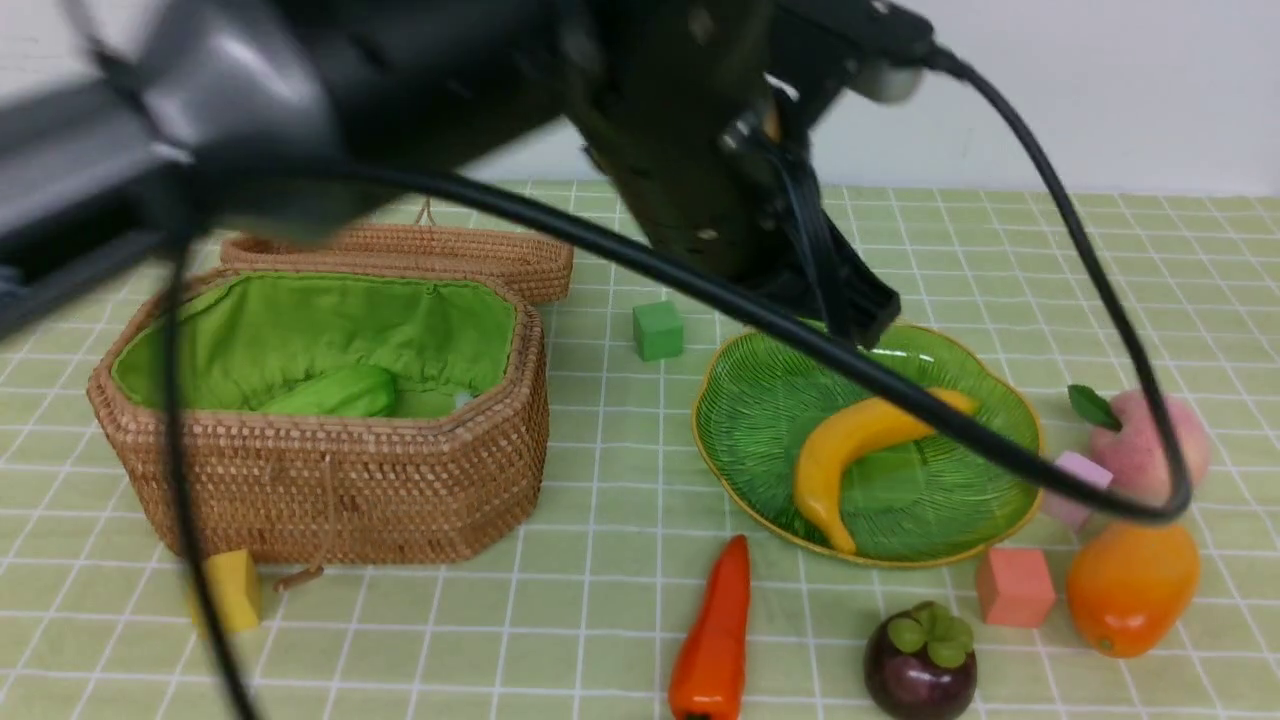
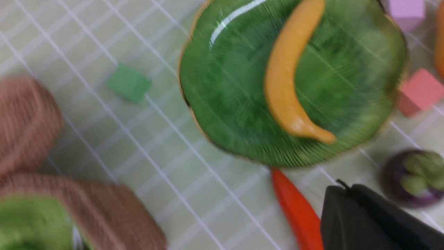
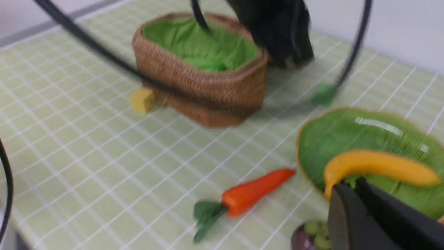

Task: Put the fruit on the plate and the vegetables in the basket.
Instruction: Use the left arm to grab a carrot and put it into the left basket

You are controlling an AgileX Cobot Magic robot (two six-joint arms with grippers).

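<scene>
We see the big brown woven wicker basket with bright green cloth lining (image 1: 440, 500) on the robot's left side, with its wicker lid (image 1: 400, 255) tipped back behind it. A light green ridged toy gourd (image 1: 340, 392) lies inside. The wide shiny green leaf dish with a gold rim (image 1: 740, 450) sits on the other side, and a long yellow toy banana (image 1: 830, 470) rests on it. Past the dish we see a pink toy peach with a green leaf (image 1: 1150, 440) and an orange oval toy mango (image 1: 1130, 590) — both on the table. Nearer us lie a tapered orange-red toy carrot (image 1: 715, 640) and a dark purple round toy mangosteen with a green cap (image 1: 920, 665). Small blocks, green (image 1: 658, 331), yellow (image 1: 233, 590), pink (image 1: 1052, 588) and pale purple (image 1: 1078, 487), sit around them. The black left gripper (image 2: 341, 185) is squeezed shut with nothing in it — the black right gripper (image 3: 350, 184) is closed and empty too.
</scene>
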